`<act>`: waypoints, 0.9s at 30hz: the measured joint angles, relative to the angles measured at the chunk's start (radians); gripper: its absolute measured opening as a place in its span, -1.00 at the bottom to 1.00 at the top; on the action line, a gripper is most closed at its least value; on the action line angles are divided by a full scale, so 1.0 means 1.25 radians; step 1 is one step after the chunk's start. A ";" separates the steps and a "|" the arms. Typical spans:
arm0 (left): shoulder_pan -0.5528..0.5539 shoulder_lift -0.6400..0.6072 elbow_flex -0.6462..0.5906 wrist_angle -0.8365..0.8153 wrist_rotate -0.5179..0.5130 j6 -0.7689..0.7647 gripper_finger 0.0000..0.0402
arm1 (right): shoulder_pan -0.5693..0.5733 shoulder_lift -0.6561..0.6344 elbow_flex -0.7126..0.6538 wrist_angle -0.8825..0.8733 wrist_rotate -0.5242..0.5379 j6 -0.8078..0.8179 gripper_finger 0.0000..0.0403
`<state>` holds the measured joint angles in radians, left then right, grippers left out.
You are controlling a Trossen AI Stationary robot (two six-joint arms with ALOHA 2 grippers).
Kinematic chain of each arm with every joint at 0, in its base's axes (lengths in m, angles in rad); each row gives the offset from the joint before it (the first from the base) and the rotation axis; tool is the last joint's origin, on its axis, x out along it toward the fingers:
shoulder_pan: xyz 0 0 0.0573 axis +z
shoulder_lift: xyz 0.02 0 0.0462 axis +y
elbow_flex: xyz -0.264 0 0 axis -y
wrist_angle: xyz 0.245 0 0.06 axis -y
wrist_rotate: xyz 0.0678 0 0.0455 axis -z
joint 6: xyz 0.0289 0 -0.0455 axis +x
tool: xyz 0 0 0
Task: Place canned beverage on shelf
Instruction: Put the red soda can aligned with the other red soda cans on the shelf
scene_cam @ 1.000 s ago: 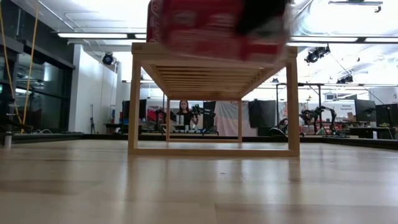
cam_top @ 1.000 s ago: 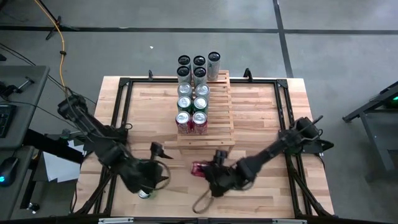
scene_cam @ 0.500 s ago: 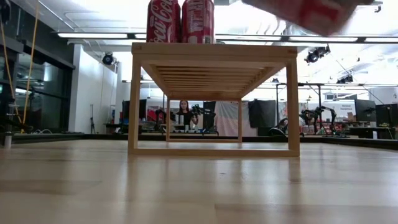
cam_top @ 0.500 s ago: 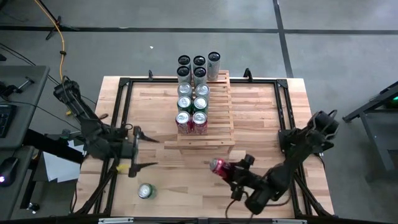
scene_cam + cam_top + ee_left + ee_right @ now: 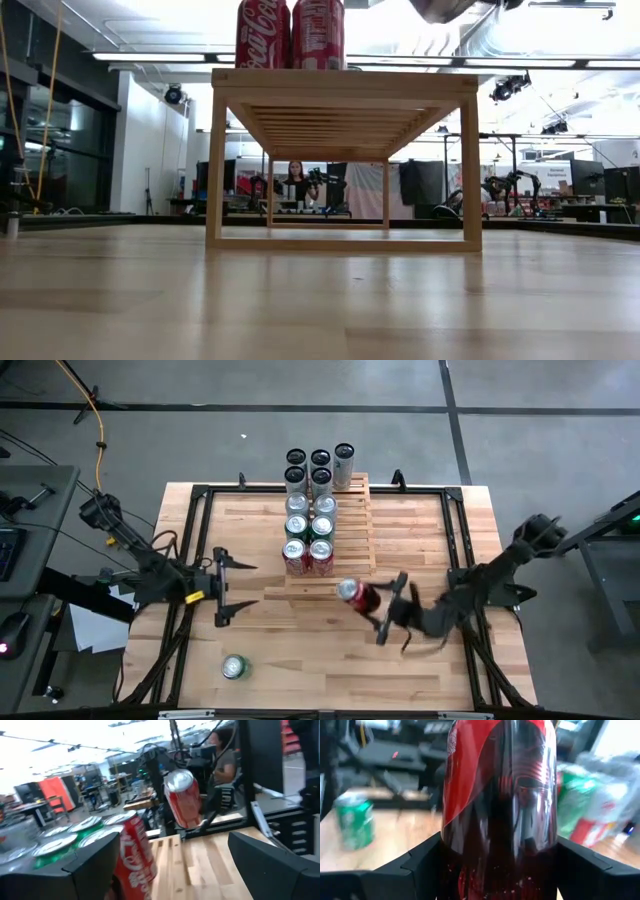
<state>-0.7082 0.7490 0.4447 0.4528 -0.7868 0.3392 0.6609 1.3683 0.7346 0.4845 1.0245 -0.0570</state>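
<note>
The shelf (image 5: 345,545), a pale slatted wooden rack, stands mid-table with two rows of cans on it. Two red cans (image 5: 290,33) are at its near end, with green, silver and black cans behind. My right gripper (image 5: 372,605) is shut on a red can (image 5: 352,593), which is off the table by the shelf's near right corner. The same can shows in the left wrist view (image 5: 182,797). My left gripper (image 5: 245,585) is open and empty, to the left of the shelf. A green can (image 5: 234,667) stands upright on the table near the front edge. My right gripper pinches the red can's side wall (image 5: 470,855) between its two fingers (image 5: 420,865), one on each side. The fingers lie about level and come from the table's right side. The can is lifted clear of the table, top up and slightly tilted.
A black frame (image 5: 200,495) runs around the tabletop (image 5: 420,530). The shelf's right half (image 5: 358,520) holds just one can, at its far end. Beyond the table the room shows desks, equipment and a seated person (image 5: 297,180).
My right gripper has lifted the red can from near the front edge, swung it right and then toward the shelf, and tipped from pointing down to level. My left gripper has drawn away from the green can toward the far left, also tipping to level. The green can stayed put.
</note>
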 joint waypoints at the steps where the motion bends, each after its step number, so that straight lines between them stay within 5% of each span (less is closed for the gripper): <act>1: 0.012 0.000 -0.008 0.010 0.001 -0.007 0.80 | -0.018 -0.018 -0.034 0.069 -0.013 -0.043 0.43; 8: 0.073 -0.007 -0.046 0.060 0.059 -0.018 0.80 | -0.159 -0.095 -0.245 0.521 -0.244 -0.201 0.43; 13: 0.102 -0.007 -0.047 0.061 0.088 -0.026 0.80 | -0.265 -0.065 -0.309 0.618 -0.409 -0.122 0.43; 27: 0.146 -0.007 -0.047 -0.006 0.097 -0.037 0.80 | -0.373 0.069 -0.295 0.745 -0.504 -0.081 0.43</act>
<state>-0.5260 0.7405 0.3862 0.4456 -0.6653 0.2930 0.1942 1.4545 0.3653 1.4162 0.3940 -0.1582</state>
